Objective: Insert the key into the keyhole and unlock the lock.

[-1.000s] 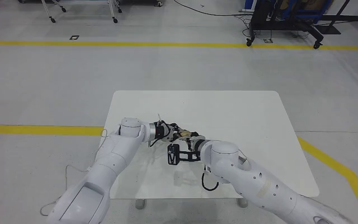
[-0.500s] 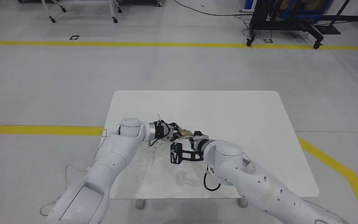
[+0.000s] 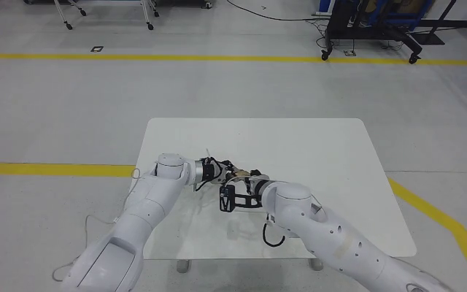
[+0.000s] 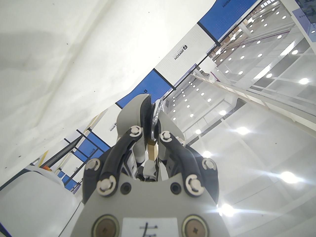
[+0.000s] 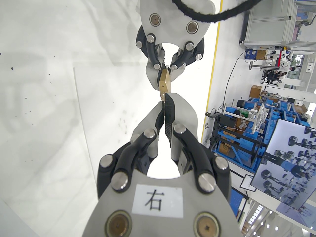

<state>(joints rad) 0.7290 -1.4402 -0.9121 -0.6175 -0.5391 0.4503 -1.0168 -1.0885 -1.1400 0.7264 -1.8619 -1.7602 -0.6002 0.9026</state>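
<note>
Pinching the key at the left gripper's clamped lock, the right gripper has shifted slightly.

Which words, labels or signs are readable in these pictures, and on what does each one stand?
"左": white label on the left gripper.
"右": white label on the right gripper.
Brand word on the wall panels: upside down, not quoted.
Wall poster: too small to read.
</note>
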